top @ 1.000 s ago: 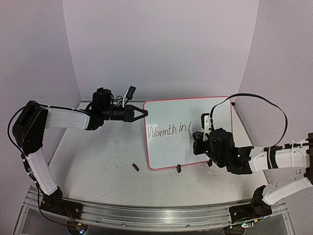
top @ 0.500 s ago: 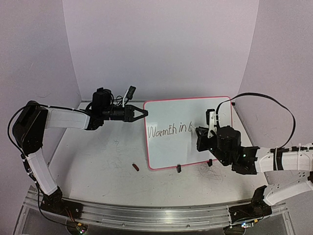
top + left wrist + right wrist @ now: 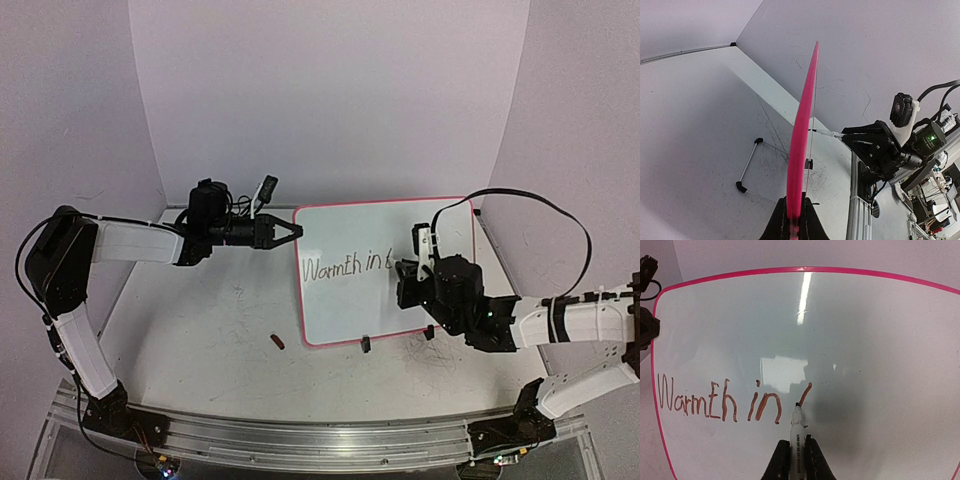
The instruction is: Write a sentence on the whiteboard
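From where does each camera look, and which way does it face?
Top external: above and behind the arms, looking down on the table; shows both arms, left pincer, right pincer.
Left wrist: on the left arm, looking along the whiteboard edge; own pincer clamps it.
Right wrist: on the right arm, facing the whiteboard's writing side; own pincer holds a marker.
Shared: all views show the whiteboard; the left wrist view also shows the right arm.

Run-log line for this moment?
left gripper shut on whiteboard edge | right gripper shut on marker, tip at last stroke | written: Warmth in
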Motion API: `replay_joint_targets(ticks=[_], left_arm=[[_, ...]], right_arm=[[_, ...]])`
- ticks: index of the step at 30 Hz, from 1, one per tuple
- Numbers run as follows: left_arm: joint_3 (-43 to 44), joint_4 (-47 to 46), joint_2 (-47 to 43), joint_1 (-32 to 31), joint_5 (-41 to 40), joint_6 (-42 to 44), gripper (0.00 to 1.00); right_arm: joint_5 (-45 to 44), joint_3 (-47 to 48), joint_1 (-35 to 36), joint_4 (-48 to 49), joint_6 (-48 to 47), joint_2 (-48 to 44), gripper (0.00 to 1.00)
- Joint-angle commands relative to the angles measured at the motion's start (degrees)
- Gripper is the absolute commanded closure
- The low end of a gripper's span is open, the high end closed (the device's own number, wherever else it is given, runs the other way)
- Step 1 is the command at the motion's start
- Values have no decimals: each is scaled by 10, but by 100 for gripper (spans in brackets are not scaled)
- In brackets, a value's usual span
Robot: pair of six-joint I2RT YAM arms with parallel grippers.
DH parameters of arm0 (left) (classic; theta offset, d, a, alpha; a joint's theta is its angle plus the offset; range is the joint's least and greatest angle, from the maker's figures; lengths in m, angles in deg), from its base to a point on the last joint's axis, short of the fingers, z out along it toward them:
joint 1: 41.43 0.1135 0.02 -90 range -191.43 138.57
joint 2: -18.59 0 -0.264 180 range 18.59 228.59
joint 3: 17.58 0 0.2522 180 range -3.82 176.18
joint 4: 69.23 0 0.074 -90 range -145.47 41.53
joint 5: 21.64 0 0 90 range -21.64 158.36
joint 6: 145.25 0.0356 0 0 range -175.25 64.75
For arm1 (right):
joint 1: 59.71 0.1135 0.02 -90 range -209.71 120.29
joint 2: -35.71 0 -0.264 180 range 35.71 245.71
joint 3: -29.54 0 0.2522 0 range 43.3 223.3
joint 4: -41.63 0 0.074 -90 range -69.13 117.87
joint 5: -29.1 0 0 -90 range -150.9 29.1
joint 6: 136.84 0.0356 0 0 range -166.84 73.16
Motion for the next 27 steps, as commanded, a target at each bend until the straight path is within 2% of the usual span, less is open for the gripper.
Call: replay_joint_targets(ticks=[1, 13, 24, 27], left_arm=[[3, 33, -6, -22, -5, 18, 100], [4, 32, -5, -22, -4, 18, 100], [4, 33, -4, -22, -5, 18, 100], [5, 33, -3, -22, -5, 18, 100]], right_arm=[[4, 20, -3, 28, -7, 3, 100], [-33, 31, -3, 1, 7, 24, 100], [-73, 26, -4, -35, 22, 2, 100], [-60, 19, -4, -25, 19, -15, 100]])
